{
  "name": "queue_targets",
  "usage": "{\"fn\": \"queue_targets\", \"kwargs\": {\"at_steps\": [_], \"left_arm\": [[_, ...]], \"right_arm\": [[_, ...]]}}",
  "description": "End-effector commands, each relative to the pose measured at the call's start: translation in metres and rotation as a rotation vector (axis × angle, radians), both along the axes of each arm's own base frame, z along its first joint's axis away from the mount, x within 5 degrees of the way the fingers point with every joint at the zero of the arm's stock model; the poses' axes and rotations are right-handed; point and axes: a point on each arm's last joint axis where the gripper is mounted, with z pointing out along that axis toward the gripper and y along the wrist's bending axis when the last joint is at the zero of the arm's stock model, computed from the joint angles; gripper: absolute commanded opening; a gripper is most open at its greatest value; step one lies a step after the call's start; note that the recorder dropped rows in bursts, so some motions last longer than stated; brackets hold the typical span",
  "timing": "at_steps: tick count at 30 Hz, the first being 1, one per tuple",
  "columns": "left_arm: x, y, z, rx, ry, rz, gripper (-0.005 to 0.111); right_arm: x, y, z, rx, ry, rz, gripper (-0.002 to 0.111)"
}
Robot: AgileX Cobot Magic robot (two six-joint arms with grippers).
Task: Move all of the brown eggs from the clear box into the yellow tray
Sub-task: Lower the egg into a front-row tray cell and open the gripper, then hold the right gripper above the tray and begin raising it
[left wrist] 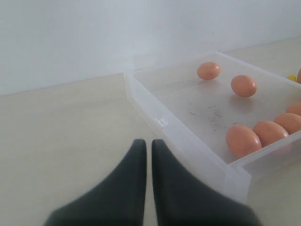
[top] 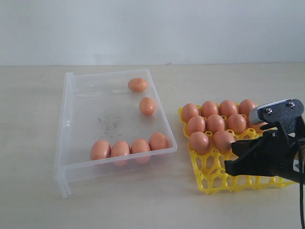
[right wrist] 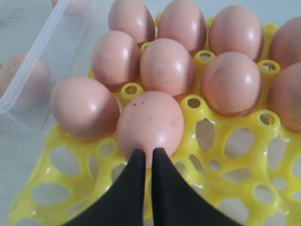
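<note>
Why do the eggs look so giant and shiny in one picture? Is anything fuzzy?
Right wrist view: the camera sits very close, so the brown eggs fill the frame, with soft pale glints on top; the clear box beyond them looks blurry. Left wrist view: the dark jaws up close have soft edges. Exterior view: even light, only faint shadows under the eggs.

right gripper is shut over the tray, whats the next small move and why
Probably lift the right gripper off the yellow tray and head for the clear box: its jaws are shut on nothing, the egg at its tips sits in a cell, and six brown eggs wait in the box.
</note>
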Motion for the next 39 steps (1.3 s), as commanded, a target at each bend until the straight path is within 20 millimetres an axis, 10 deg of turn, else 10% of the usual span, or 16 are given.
{"fn": "queue_targets", "kwargs": {"at_steps": [1, 18, 30, 39], "left_arm": [[0.0, 0.0, -0.001, 0.002, -0.002, -0.005, 0.004], [0.0, 0.0, -0.001, 0.002, -0.002, -0.005, 0.004], [0.0, 0.0, -0.001, 0.002, -0.002, -0.005, 0.004], [0.0, 0.0, -0.001, 0.002, -0.002, -0.005, 0.004]], "right_arm": [[0.001, 0.007, 0.007, 0.047, -0.07, 0.061, 0.0], [-0.002, 0.006, -0.023, -0.009, 0.11, 0.07, 0.0], [0.005, 0.007, 0.019, 0.064, -0.076, 0.043, 0.0], [0.013, 0.009, -0.012, -0.021, 0.138, 0.054, 0.0]]}}
